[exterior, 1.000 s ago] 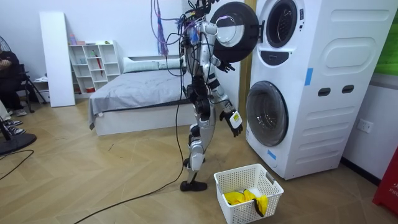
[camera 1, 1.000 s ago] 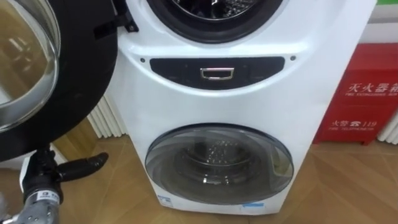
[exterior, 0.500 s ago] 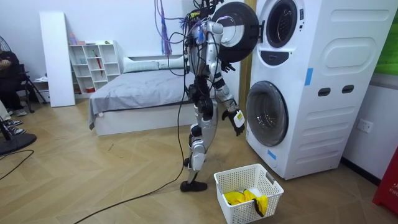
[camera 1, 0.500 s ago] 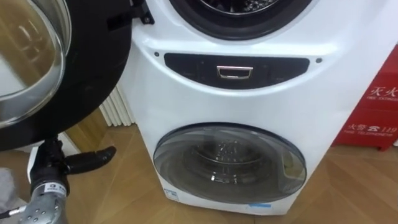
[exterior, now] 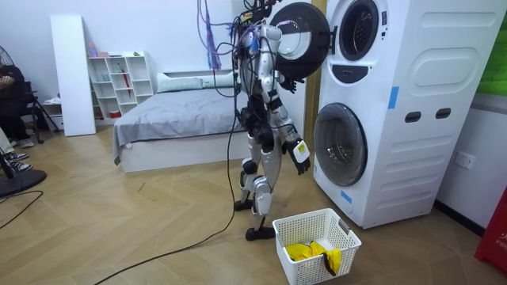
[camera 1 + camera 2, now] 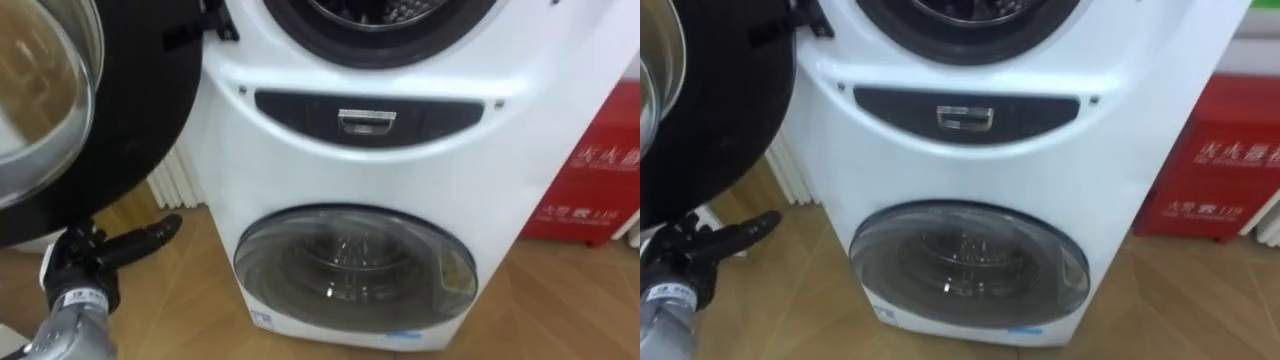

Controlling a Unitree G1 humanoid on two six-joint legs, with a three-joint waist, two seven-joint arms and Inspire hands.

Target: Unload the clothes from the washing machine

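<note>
I stand at a white stacked washing machine [image 6: 400, 160]. Its upper door [image 6: 150, 110], a black ring round a glass bowl, hangs open on my left, and the rim of the upper drum [image 6: 390, 20] shows at the top. My left hand [image 6: 100, 258] is just under that door, fingers straight and pointing right, holding nothing. In the room view the left hand [image 5: 290, 80] is below the door and my right hand [image 5: 300, 155] hangs low beside the shut lower door [image 5: 339, 145]. Yellow clothes [image 5: 313, 252] lie in a white basket [image 5: 279, 229] on the floor by my feet.
A red cabinet [image 6: 590, 170] stands right of the machine and a white radiator [image 6: 175, 185] left of it. Behind me are a bed [image 5: 182, 111] and a white shelf [image 5: 119, 79]. A person [image 5: 9, 87] sits at the room view's left edge.
In the room view I have stepped a little closer to the basket. The eye view has swung with my head. My left hand stays under the open door.
</note>
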